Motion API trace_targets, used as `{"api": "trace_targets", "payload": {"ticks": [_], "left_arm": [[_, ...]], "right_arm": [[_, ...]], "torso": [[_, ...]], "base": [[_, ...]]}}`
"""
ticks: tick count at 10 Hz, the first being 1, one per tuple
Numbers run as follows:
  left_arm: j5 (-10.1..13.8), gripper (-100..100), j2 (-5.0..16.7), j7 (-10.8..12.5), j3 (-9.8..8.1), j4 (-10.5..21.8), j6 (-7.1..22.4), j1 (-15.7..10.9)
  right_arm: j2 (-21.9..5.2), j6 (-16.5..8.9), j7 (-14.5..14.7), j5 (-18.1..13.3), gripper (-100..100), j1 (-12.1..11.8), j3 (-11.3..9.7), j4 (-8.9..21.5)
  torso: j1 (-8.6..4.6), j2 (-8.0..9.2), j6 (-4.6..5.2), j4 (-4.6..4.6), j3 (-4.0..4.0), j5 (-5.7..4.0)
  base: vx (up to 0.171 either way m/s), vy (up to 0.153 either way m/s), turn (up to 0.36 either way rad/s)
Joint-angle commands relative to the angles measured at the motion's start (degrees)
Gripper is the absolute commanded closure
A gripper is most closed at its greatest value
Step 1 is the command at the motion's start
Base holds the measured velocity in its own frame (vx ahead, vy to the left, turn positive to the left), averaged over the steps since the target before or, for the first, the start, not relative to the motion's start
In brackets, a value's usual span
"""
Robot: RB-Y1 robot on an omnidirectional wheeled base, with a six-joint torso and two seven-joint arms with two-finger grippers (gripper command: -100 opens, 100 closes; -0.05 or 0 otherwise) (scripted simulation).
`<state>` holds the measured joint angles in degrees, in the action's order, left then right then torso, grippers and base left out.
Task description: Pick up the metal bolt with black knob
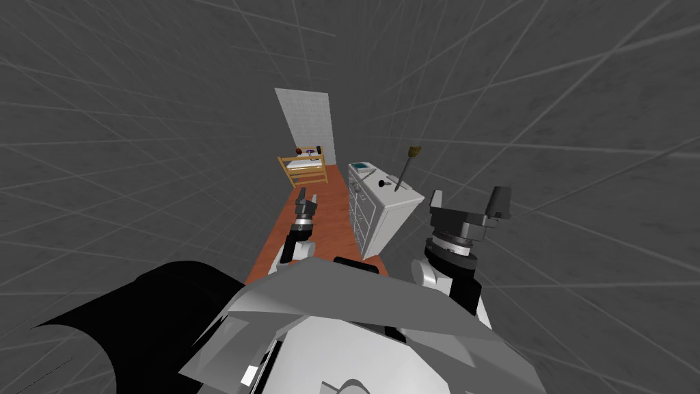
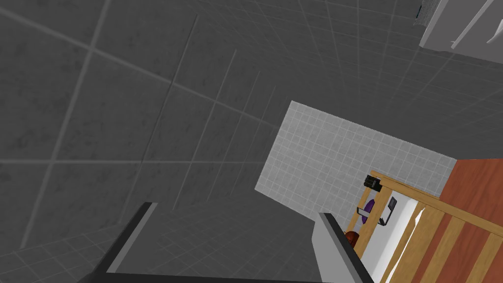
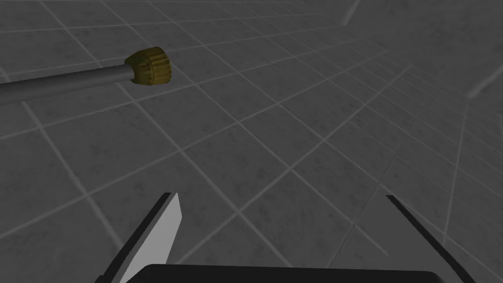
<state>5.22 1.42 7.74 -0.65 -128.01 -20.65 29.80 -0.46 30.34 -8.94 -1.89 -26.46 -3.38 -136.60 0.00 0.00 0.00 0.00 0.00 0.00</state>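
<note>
The right claw (image 1: 468, 198) is hanging released just beside the white cabinet (image 1: 364, 213), the left claw (image 1: 307, 198) released on its other side. The bolt (image 1: 383, 184) is lying on the cabinet's top, a brown-capped rod (image 1: 406, 169) rising beside it, its cap showing close at the right wrist. Beyond the cabinet, a wooden bed (image 1: 304, 171) is standing on red-brown floor (image 1: 328, 219).

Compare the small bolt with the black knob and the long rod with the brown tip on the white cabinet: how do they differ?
Size: the rod is far longer than the bolt. Pose: the rod rises at a slant from the cabinet top, while the bolt lies low on it. End: the rod has a ribbed brown tip, the bolt a black knob. Both sit on that top.
</note>
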Motion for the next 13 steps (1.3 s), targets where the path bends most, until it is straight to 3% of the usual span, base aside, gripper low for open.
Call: {"api": "trace_targets", "payload": {"ticks": [1,4,7,8,10,11,13], "left_arm": [[0.00,0,0.00,0.00,0.00,0.00,0.00,0.00],[0.00,0,-0.01,0.00,0.01,0.00,0.00,0.00],[0.00,0,-0.02,0.00,0.01,0.00,0.00,0.00],[0.00,0,-0.02,0.00,0.02,0.00,0.00,0.00],[0.00,0,-0.01,0.00,0.01,0.00,0.00,0.00],[0.00,0,-0.02,0.00,0.01,0.00,0.00,0.01],[0.00,0,-0.01,0.00,0.01,0.00,0.00,0.00]], "right_arm": [[-1.65,0.01,0.74,-1.01,-100,-0.11,0.26,0.86],[-6.05,0.36,3.80,-4.90,-100,-0.59,1.53,4.27],[-11.22,1.26,8.75,-10.29,-100,-1.30,4.07,9.57],[-11.79,1.26,8.91,-10.78,-100,-1.30,4.07,10.00],[-15.57,2.27,12.75,-14.77,-100,-1.83,6.52,13.98],[-16.47,2.27,13.24,-15.35,-100,-1.83,6.52,14.88],[-20.39,3.71,16.97,-19.27,-100,-2.43,9.60,19.40]], "torso": [[0.00,0.00,0.00,0.00,0.00,0.00],[0.37,0.11,0.01,0.02,0.06,0.08],[0.66,0.11,0.01,0.02,0.06,0.14],[0.83,0.07,0.02,0.02,0.04,0.18],[0.55,-0.03,0.00,-0.01,-0.02,0.13],[0.65,-0.04,0.02,-0.01,-0.02,0.14],[0.55,-0.01,0.01,0.00,-0.01,0.13]], "base": [[-0.012,0.030,-0.083],[-0.024,0.105,-0.134],[-0.024,0.189,-0.193],[-0.005,0.163,-0.106],[-0.001,0.157,-0.168],[-0.010,0.152,-0.135],[-0.015,0.180,-0.186]]}}
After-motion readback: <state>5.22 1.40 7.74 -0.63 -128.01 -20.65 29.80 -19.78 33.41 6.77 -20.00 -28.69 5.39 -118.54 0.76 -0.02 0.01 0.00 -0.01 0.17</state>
